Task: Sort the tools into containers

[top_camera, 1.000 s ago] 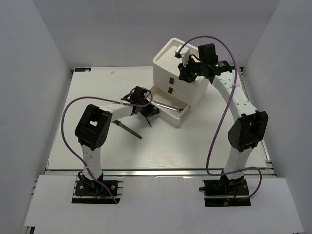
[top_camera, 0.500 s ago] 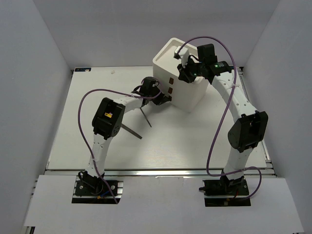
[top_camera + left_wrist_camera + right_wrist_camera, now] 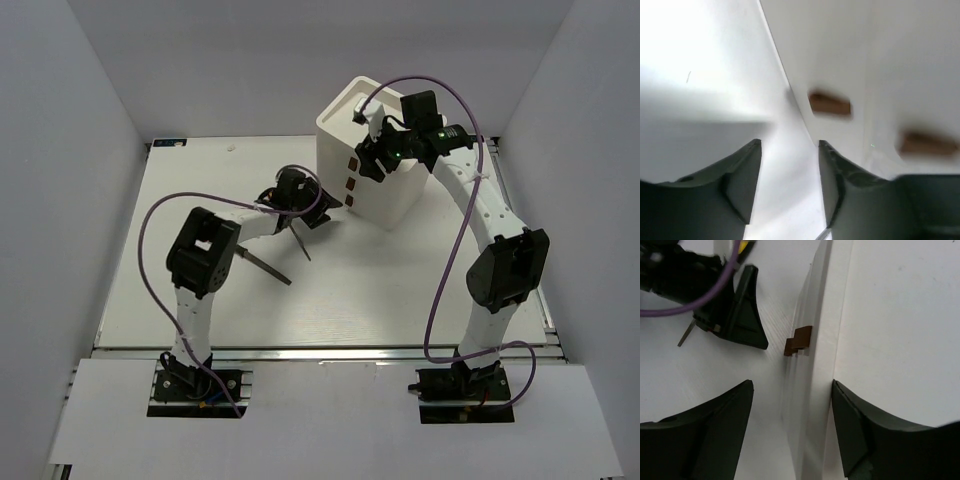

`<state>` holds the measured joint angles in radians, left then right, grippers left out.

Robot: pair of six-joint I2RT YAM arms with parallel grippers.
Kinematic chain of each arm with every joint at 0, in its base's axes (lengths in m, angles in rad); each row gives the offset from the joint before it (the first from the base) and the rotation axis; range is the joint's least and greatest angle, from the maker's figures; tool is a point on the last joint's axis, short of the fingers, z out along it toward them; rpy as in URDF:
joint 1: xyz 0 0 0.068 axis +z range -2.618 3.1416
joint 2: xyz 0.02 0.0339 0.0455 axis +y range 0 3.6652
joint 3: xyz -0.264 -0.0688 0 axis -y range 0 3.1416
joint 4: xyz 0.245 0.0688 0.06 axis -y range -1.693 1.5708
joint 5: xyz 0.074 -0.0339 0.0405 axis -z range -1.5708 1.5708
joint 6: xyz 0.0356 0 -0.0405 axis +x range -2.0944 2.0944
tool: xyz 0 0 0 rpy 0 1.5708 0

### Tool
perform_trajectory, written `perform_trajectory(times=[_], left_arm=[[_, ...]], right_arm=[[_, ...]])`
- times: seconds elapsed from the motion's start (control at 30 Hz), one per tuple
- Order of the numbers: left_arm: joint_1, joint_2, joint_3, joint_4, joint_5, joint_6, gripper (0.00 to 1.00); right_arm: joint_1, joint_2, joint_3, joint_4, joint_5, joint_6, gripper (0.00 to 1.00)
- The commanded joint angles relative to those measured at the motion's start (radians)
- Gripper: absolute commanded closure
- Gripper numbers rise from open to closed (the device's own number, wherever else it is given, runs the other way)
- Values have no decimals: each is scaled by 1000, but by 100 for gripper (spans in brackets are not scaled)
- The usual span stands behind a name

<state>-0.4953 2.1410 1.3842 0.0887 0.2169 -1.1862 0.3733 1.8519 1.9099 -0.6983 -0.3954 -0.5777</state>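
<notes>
Top external view is showing one white box (image 3: 390,195) standing at the back of the table (image 3: 350,290). Three little red-brown tabs (image 3: 350,183) are lining up on its front, and all three drawers are sitting pushed in. Two tools are lying on the table beside the box: a thin tool (image 3: 301,242) and a darker tool (image 3: 264,266) nearer the arm bases. The left gripper (image 3: 330,205) is pointing at the tabs, its fingers spread apart and holding nothing. The right gripper (image 3: 372,160) is sitting wide open around the box's top front edge, pinching nothing. Two purple cables (image 3: 425,76) are looping over the arms. The thin tool's top end is lying just beside the left gripper.
</notes>
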Motion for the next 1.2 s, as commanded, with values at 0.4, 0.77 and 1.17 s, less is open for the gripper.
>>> perform_trajectory(times=[0.4, 0.77, 1.17], left_arm=[[50, -668, -176, -248, -364, 447, 2], [146, -1274, -527, -631, -642, 337, 46], [149, -1417, -557, -946, -550, 203, 25]], right_arm=[[-17, -184, -52, 239, -86, -14, 23], [265, -106, -101, 76, -300, -167, 93], [503, 286, -5, 281, 295, 473, 13]])
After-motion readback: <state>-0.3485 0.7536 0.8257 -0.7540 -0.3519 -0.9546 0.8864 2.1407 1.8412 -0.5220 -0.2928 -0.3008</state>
